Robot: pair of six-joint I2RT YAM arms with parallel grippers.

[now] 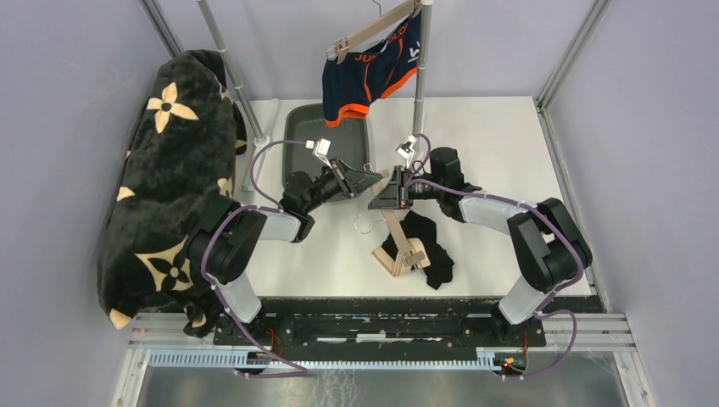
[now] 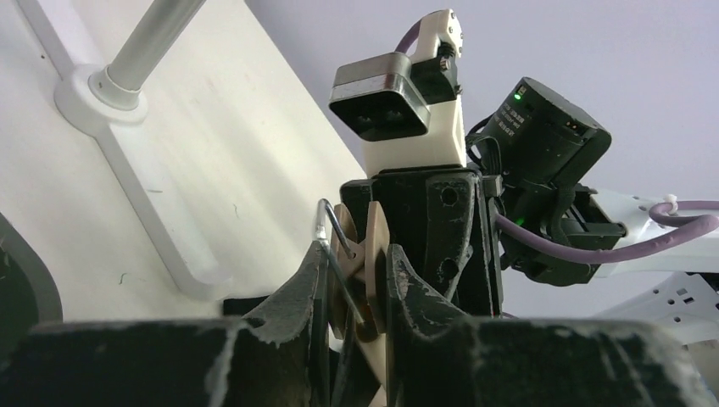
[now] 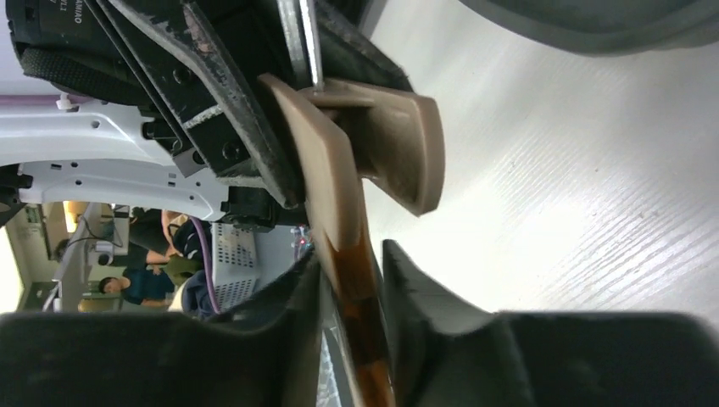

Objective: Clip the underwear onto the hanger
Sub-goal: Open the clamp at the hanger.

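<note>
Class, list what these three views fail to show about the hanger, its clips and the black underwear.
- Near clip: top view, too small to tell open from shut; outside both wrist views.
- Underwear: top view, partly under the hanger; its waistband is lost in the dark crumple.
- Far clip: top view, covered by the left gripper and right gripper; left wrist view, its base hidden by that gripper.

Underwear point(image 1: 437, 264) partly beneath hanger point(image 1: 394, 229).
</note>
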